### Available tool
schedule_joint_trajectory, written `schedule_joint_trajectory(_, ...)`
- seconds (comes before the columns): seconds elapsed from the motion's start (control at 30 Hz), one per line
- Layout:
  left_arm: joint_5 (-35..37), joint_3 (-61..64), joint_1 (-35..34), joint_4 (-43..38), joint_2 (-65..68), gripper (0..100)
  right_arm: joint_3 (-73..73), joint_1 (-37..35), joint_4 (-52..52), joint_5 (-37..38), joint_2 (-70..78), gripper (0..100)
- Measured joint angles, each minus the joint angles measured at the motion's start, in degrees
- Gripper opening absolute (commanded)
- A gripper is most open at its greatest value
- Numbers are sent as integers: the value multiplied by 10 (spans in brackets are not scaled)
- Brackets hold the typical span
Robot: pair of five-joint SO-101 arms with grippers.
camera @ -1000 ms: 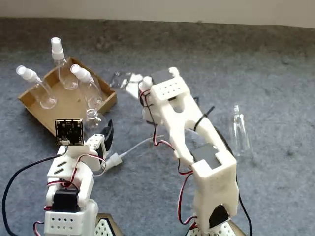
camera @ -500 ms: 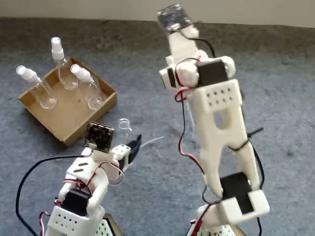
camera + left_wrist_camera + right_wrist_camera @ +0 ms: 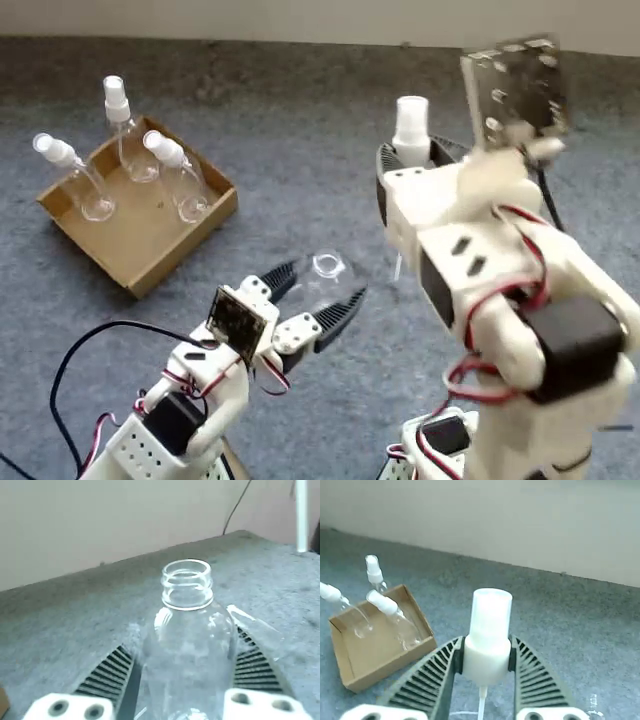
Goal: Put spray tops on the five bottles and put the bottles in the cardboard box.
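Two parts are gripped: the left end effector (image 3: 320, 288) is clamped around an open-necked bottle (image 3: 187, 630), upright between its fingers. The right end effector (image 3: 486, 650) is clamped on a white spray top (image 3: 489, 625), its tube hanging below. Three capped bottles (image 3: 175, 175) stand in the cardboard box (image 3: 185, 243) on the desk (image 3: 300, 120), well apart from both.

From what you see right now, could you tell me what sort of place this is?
Probably a small indoor robot work area: a grey carpeted surface set against a plain pale wall, with a cardboard box on it.
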Motion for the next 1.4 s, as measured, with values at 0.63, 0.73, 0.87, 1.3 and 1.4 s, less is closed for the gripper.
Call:
schedule_joint_trajectory(0.63, 0, 0, 142, -19, 1, 140, -8, -53, 58, -48, -74, 95)
schedule_joint_trajectory(0.73, 0, 0, 142, -19, 1, 140, -8, -58, 59, -48, -74, 95)
schedule_joint_trajectory(0.87, 0, 0, 142, -19, 1, 140, -8, -61, 59, -47, -74, 95)
schedule_joint_trajectory(1.3, 0, 0, 142, 28, 1, 140, -8, -108, 79, 9, -165, 95)
schedule_joint_trajectory(1.4, 0, 0, 142, 28, 1, 140, 2, -110, 78, 10, -212, 95)
